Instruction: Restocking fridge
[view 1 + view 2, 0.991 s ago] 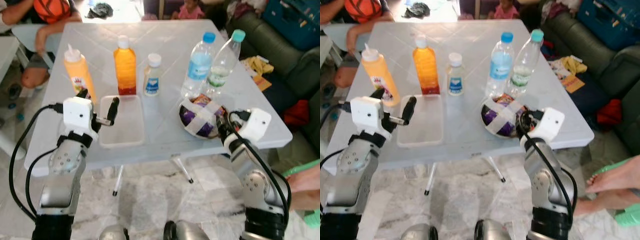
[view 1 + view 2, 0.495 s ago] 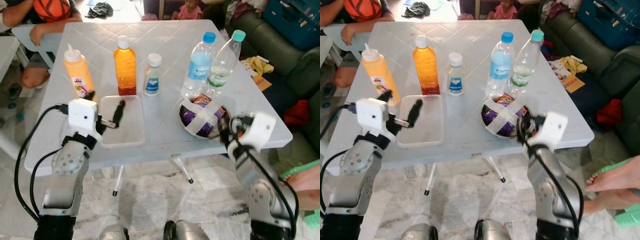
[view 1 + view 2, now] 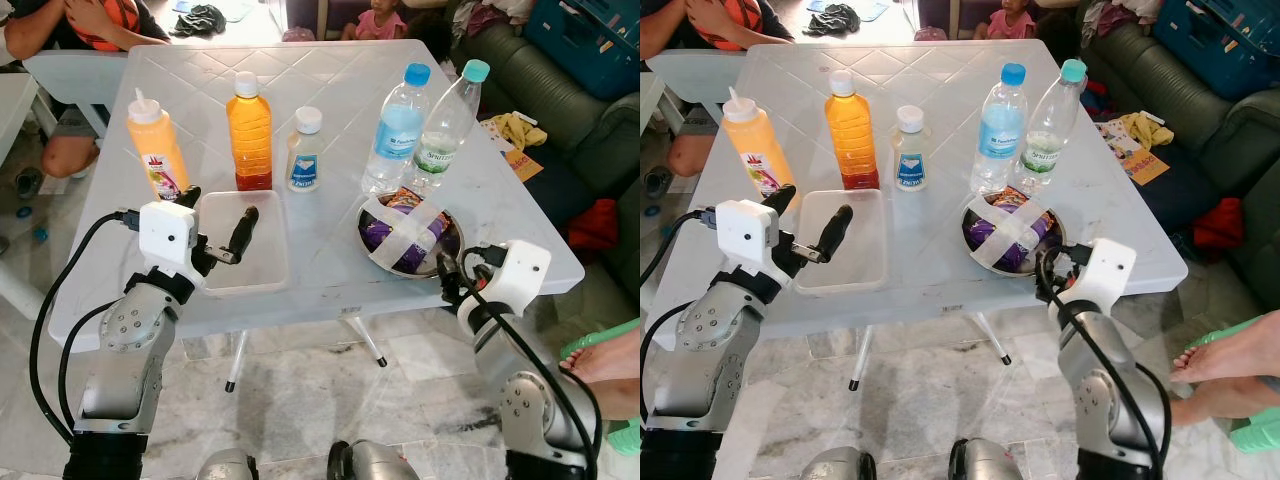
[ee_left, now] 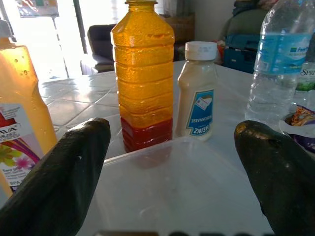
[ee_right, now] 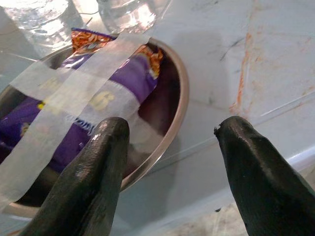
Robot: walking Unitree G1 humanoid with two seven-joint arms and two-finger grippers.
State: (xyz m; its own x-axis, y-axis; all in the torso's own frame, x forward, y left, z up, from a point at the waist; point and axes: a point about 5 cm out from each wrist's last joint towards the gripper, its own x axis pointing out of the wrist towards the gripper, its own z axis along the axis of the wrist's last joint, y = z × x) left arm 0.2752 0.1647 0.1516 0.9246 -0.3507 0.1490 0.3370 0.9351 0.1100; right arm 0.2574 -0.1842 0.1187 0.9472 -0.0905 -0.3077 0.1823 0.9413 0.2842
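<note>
Two spread fingers [image 5: 93, 177] straddle metal bowl [image 5: 170, 132] rim, R side.

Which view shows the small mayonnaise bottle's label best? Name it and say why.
The left wrist view: the mayonnaise bottle stands close, label legible, between the left gripper's open fingers. Both eye views show it small, from above, beside the orange bottle.

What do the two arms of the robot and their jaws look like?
Both arms are silver metal with round joints and loose black cables. Each wrist carries a white box-shaped housing. The left gripper and right gripper each have two long, shiny black fingers with rounded tips.
</note>
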